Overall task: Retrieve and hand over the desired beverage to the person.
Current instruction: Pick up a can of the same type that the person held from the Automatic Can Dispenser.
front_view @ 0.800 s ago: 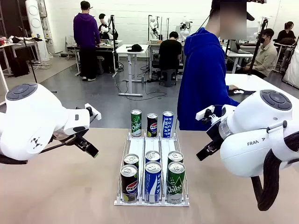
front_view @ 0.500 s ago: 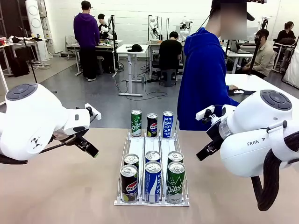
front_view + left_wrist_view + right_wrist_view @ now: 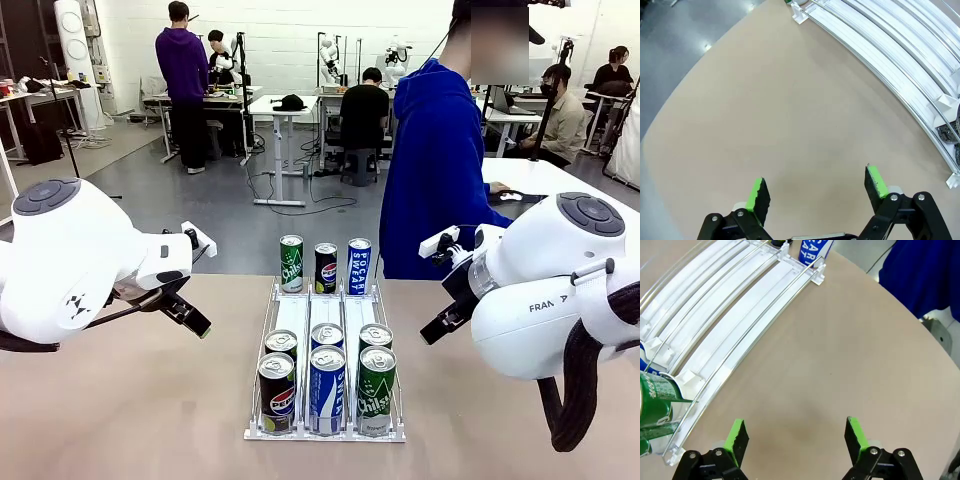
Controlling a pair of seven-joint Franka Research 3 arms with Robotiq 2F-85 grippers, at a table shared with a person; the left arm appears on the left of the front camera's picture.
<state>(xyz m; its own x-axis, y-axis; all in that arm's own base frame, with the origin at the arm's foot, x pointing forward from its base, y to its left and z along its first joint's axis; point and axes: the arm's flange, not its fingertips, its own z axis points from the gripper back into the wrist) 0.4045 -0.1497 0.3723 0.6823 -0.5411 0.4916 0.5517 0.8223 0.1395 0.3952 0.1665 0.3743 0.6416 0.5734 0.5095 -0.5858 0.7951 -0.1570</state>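
Left wrist view: the left gripper is seen released, with its green pads wide apart above the bare bench and nothing between them. The white rack lies beside it. In the right wrist view the right gripper is likewise released and empty over the bench, at the other side of the rack. In the front view both arms are held off the bench, one at each side of the rack. At the near end of its three lanes a dark Pepsi can, a blue can and a green Chilsung can are stood, each with a second can close behind it. Three far cans are set at the far end. Beyond the bench the person in the blue hoodie is standing.

The retrieval is judged as not yet begun, since no can is grasped. Which beverage is wanted cannot be told. For the next move the choice must be known first. Then one gripper must be lowered around that can, and the neighbours must not be knocked.
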